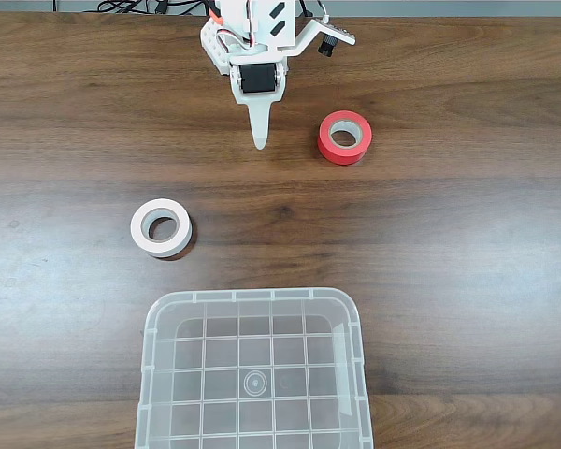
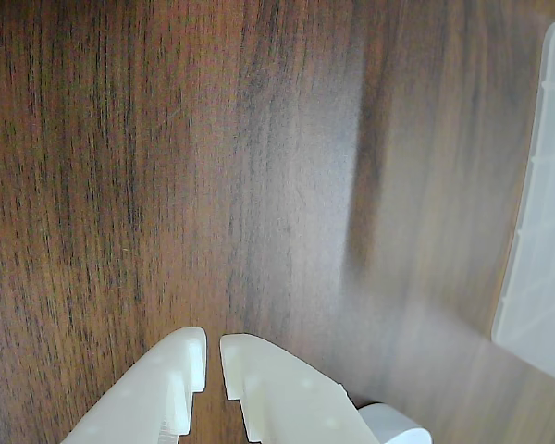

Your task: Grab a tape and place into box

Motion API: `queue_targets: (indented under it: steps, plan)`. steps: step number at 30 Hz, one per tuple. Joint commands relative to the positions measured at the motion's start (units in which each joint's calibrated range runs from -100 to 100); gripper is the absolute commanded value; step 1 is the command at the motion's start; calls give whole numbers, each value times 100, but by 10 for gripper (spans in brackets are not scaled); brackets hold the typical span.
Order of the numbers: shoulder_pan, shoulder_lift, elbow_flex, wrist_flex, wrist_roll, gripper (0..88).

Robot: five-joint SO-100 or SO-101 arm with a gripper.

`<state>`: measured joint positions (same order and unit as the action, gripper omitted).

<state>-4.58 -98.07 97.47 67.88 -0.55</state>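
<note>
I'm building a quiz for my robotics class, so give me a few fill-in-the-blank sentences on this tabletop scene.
1. In the fixed view, the tape nearest the pincer is coloured ____.
2. The white roll lies on the ____, outside the box.
3. The box holds ____ rolls.
4. In the wrist view, the pincer holds ____ between its fingertips.

Missing words: red; table; no; nothing

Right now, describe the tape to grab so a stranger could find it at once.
In the fixed view, start at the white gripper at the table's far edge. Just right of its tip lies the red tape; the other roll, white tape, lies nearer the clear box.
</note>
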Motion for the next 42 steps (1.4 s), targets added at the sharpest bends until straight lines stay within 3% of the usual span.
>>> queue_targets:
  steps: [1, 37, 42]
  plan:
    - [-32, -72, -71, -24, -51, 13]
    - [-46, -80, -290, -358, -56, 13]
    - [-719, -64, -650, -547, -51, 13]
